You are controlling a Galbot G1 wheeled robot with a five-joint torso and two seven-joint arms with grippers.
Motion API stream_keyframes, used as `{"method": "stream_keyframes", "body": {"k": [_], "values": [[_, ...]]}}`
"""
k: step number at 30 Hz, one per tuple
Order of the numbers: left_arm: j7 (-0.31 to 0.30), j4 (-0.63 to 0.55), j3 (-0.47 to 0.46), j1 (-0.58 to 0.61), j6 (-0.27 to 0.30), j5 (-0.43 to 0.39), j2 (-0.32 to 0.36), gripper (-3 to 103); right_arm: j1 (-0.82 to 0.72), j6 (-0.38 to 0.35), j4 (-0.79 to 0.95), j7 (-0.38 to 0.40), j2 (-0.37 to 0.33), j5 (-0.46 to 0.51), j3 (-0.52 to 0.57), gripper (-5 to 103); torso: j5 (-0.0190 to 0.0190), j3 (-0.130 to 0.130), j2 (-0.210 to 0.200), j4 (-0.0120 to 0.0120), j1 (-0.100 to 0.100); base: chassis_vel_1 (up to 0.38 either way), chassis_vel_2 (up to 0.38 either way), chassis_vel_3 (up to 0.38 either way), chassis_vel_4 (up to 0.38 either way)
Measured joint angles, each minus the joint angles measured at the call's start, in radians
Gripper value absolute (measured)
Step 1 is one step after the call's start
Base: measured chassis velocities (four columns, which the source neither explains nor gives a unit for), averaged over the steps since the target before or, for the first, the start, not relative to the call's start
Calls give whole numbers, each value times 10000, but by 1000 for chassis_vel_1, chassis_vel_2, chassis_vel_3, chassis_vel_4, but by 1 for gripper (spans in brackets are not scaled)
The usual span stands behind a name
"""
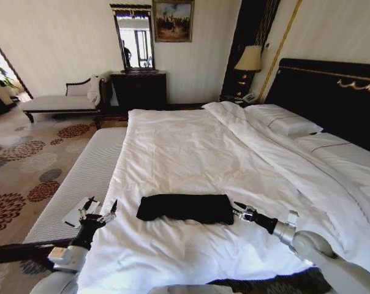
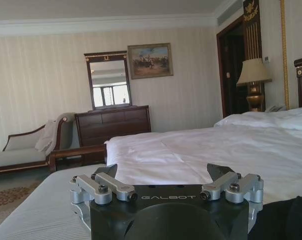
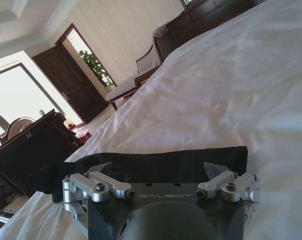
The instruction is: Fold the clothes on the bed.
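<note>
The clothes are one black T-shirt, lying as a long folded strip across the near part of the bed, on its white duvet. My right gripper stands open just off the strip's right end, its fingers pointing at the fabric. In the right wrist view the shirt lies directly ahead of that gripper, whose jaws are spread wide. My left gripper is open at the bed's left edge, a short way from the shirt's left end. The left wrist view shows it holding nothing, with black fabric at the frame's corner.
A pale ribbed bench runs along the bed's left side with a white card on it. Pillows and a dark headboard are far right. A chaise, dresser and lamp line the far wall.
</note>
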Motion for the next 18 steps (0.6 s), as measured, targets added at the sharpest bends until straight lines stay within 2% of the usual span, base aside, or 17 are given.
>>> {"method": "stream_keyframes", "body": {"k": [8,18], "values": [[104,-111,-24,214,-49,18,-144,100,478,-533,-1044,-455,-643,-158,-512,100,-1,1,0,-4,0,0,0,0,0],[104,-112,6,180,-30,-16,-127,100,1256,-1025,-1668,-447,-1270,-472,-1558,100,-1,1,0,-1,1,0,0,0,0]]}}
